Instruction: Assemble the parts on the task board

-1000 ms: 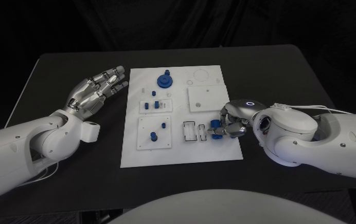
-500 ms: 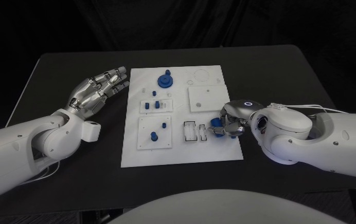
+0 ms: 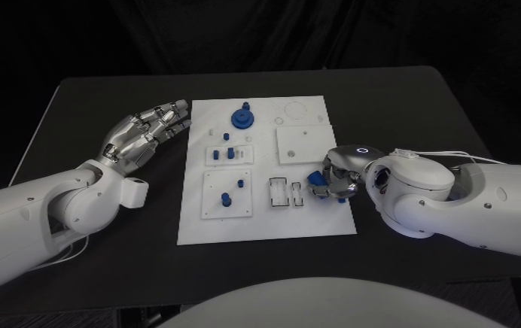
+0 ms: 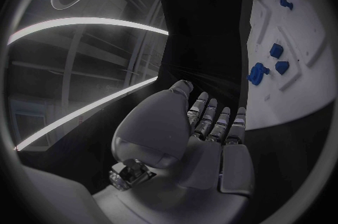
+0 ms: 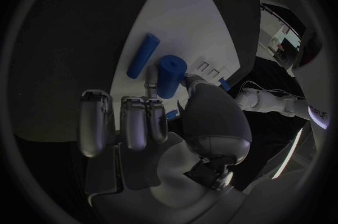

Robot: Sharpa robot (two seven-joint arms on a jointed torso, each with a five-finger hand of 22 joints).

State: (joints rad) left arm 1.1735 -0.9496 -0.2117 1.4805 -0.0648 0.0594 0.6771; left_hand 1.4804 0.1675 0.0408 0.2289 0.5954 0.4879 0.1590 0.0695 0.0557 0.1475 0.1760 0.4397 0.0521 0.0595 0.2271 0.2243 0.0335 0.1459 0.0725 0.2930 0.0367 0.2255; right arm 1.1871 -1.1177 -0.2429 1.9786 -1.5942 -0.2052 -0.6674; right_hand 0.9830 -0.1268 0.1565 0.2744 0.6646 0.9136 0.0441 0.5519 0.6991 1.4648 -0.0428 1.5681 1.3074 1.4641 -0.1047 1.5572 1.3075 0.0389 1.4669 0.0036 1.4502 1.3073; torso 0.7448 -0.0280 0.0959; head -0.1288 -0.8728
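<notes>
The right hand (image 3: 339, 180) sits low over the near right part of the board (image 3: 266, 226), its fingers curled round a stubby blue cylinder (image 5: 170, 75) that it pinches against the thumb. Beside that piece a longer blue peg (image 5: 142, 55) lies flat on the white plate, close to the fingertips but not held. The left hand (image 3: 144, 132) hovers above the black worktop (image 3: 98, 95) just off the board's left edge, palm sideways, fingers stretched out and apart, nothing in it. On the board a blue gear (image 3: 241, 119) stands near the far edge, small blue pieces (image 3: 225, 153) sit in an oblong tile below it, and another blue piece (image 3: 225, 199) stands in the next tile towards the robot.
</notes>
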